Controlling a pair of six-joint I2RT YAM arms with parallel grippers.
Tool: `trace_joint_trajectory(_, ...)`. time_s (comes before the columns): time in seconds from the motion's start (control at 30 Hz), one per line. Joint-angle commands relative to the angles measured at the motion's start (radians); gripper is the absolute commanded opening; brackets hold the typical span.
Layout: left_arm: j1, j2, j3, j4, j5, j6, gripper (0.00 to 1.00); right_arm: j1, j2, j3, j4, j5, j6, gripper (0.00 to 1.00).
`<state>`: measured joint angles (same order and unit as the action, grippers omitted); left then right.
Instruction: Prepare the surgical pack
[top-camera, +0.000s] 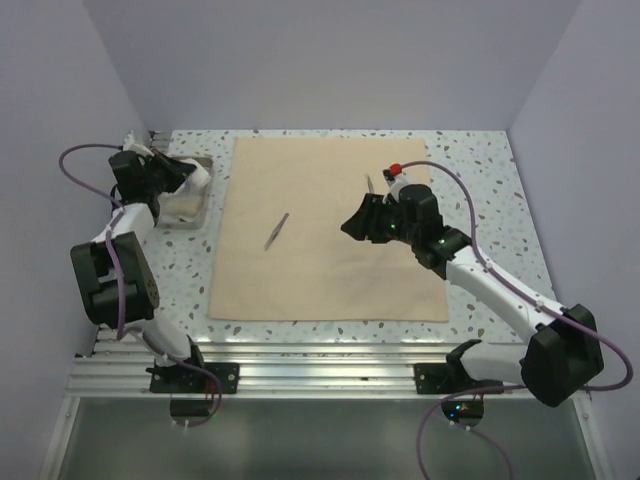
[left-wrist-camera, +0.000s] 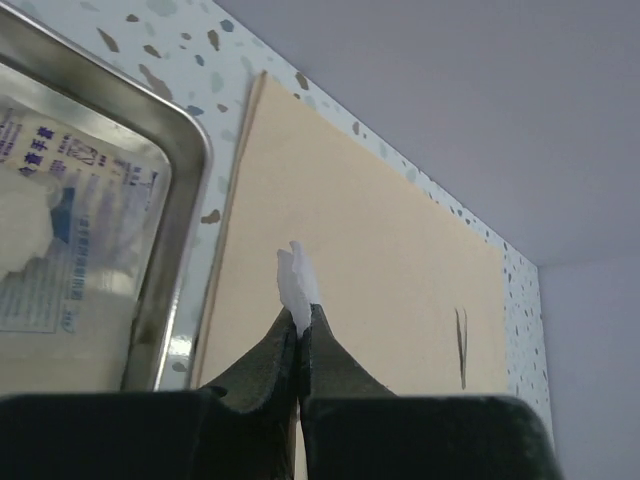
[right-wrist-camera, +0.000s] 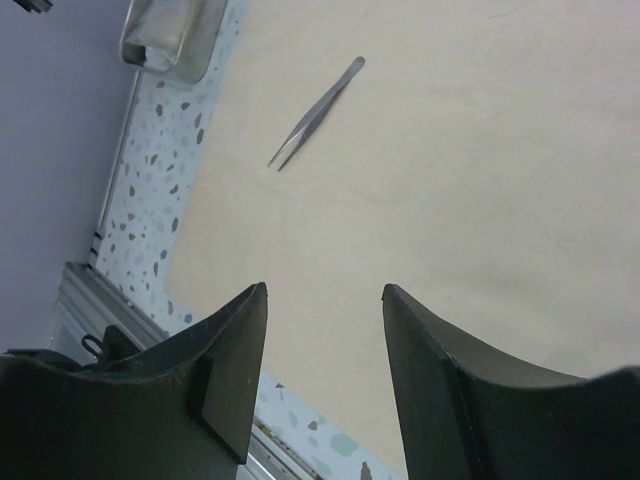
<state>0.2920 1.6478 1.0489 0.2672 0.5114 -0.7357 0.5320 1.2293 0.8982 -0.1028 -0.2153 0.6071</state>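
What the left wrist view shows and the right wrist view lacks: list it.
Only left wrist: left gripper shut on a white scrap; printed packet in the steel tray. Only right wrist: right gripper open, empty; aluminium rail. Both: tan cloth, speckled table, the tray, a slim metal tool on the cloth: tweezers in the right wrist view, perhaps another in the left.

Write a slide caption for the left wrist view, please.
Left gripper shut on a white scrap; behind it, a steel tray and a tan cloth bearing tweezers.
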Motion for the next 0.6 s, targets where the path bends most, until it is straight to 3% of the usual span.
trace_joint_trajectory(0.0,0.038,0.130,0.111,-0.069,0.016,0.009,0.00,0.000,0.035,0.059,-0.017,0.031,-0.053,0.53)
trace_joint_trajectory(0.13,0.039,0.286,0.273,-0.075,0.019,-0.025,0.00,0.002,0.074,0.087,-0.011,0.019,-0.059,0.53)
trace_joint_trajectory(0.4,0.041,0.417,0.368,-0.078,-0.119,-0.030,0.01,0.000,0.134,0.097,0.006,0.011,-0.067,0.53)
trace_joint_trajectory(0.43,0.039,0.423,0.382,-0.112,-0.135,-0.019,0.22,0.000,0.151,0.094,0.012,0.007,-0.067,0.53)
trace_joint_trajectory(0.53,0.039,0.412,0.418,-0.183,-0.226,0.022,0.69,0.000,0.171,0.082,0.029,0.002,-0.067,0.53)
trace_joint_trajectory(0.57,0.038,0.383,0.407,-0.192,-0.281,0.031,0.75,0.000,0.179,0.077,0.035,0.005,-0.067,0.53)
